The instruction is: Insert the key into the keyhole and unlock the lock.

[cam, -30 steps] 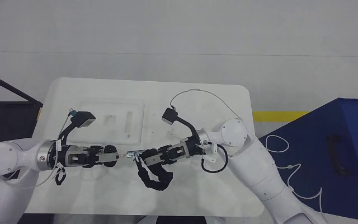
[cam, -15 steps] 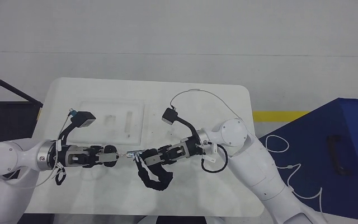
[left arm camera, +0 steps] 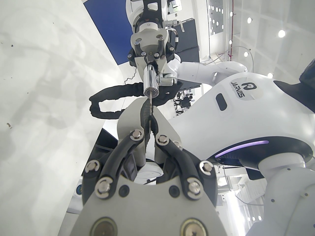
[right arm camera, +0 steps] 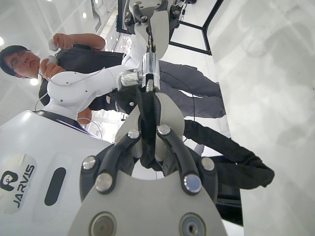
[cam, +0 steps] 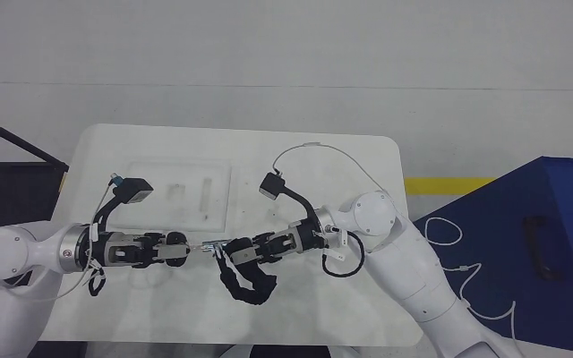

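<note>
The key (left arm camera: 149,104) has its tip in the hole of the shiny lock (left arm camera: 150,81), high above the white table (cam: 161,304). The left gripper (left arm camera: 149,112) pinches the key tight. The right gripper (right arm camera: 147,99) squeezes the lock by its black cable (right arm camera: 221,151).

A white desk (cam: 107,152) with rounded corners is seen from above, set on a pale grey floor (cam: 269,45). The floor is crossed by a faint lighter line (cam: 269,86). At the right edge of the top view a yellow stripe (cam: 448,184) is marked on the floor, and a dark blue panel (cam: 537,206) is laid just beside it. A black bar (cam: 31,149) is seen slanting past the desk's left end. In the left wrist view a white ceiling (left arm camera: 258,6) is lit by round lamps (left arm camera: 281,33), and dark screens (left arm camera: 188,33) are ranged farther back. A black frame (right arm camera: 190,48) is shown near the desk in the right wrist view.
</note>
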`<state>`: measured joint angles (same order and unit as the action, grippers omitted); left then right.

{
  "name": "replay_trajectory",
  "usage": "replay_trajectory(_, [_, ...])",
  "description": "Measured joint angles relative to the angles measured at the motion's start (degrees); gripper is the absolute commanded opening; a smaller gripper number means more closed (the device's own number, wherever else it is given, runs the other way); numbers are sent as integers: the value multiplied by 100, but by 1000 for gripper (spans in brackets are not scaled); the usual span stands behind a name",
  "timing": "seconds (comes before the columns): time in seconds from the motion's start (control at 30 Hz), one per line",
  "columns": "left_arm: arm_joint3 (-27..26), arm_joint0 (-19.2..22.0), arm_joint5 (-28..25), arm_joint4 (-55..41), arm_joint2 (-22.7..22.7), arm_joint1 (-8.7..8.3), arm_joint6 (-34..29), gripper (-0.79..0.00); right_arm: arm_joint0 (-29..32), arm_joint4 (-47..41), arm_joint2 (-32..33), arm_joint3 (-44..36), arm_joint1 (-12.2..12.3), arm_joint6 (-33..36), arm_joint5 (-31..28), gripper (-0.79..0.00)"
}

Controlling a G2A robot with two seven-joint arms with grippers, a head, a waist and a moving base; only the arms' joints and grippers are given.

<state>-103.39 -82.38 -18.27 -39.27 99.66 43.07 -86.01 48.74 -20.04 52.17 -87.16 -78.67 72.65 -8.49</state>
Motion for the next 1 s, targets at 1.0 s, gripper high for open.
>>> replay_trajectory(1.0, [-1596, -1537, -3982, 4064, 903, 15, 4148, -785, 237, -369, 373, -168, 186, -169, 177, -785])
